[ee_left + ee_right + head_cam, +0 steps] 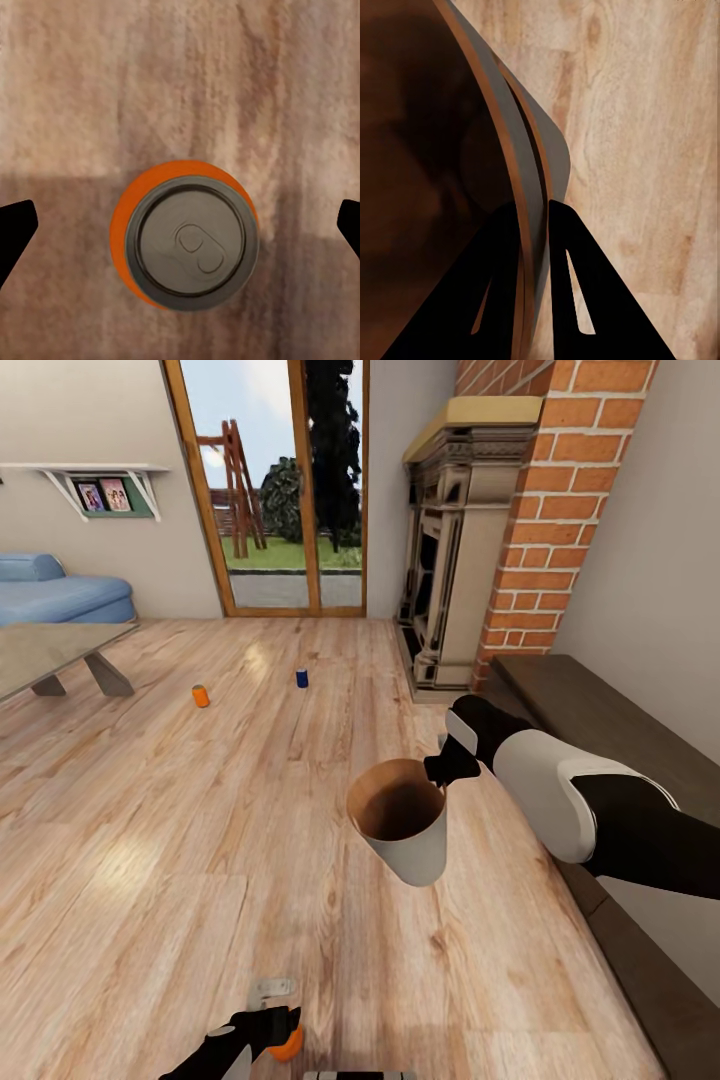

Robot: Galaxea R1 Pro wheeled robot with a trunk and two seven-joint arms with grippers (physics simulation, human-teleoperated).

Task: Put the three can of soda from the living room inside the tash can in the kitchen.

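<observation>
From the head camera, the robot stood in the living room on a pale wood floor [150, 860]. Its right gripper [441, 771] was clamped on the rim of the trash can [410, 850], a grey tapered bucket with a tan inside, held off the floor with its mouth up and tilted a little. Low in this view, the left gripper [272, 1028] hung just over an orange soda can [287, 1046] on the floor. Well beyond both grippers stood a second orange can [201, 696] and a dark blue can [302, 677], apart from each other, toward the glass doors [270, 490]. A brick chimney [560, 510] with a dark fireplace [440, 560] rose past the right arm; a blue sofa [60, 592] and a low table [50, 650] lay far off on the left arm's side.

From the left wrist camera, the orange soda can [187, 241] sat upright directly below the gripper, its grey top and pull tab facing the lens. The two dark fingertips [13, 229] were spread wide, one on each side of the can, touching nothing.

From the right wrist camera, the two fingers [502, 285] pinched the bin's thin wall [529, 187] between them, one inside, one outside.

The step in hand looked like grasping the near can. To do it well, the left gripper should come straight down with the can centred between the fingers and squeeze around mid-height, so the can is not tipped over. The right arm should keep the bin's mouth up and near for the drop.
</observation>
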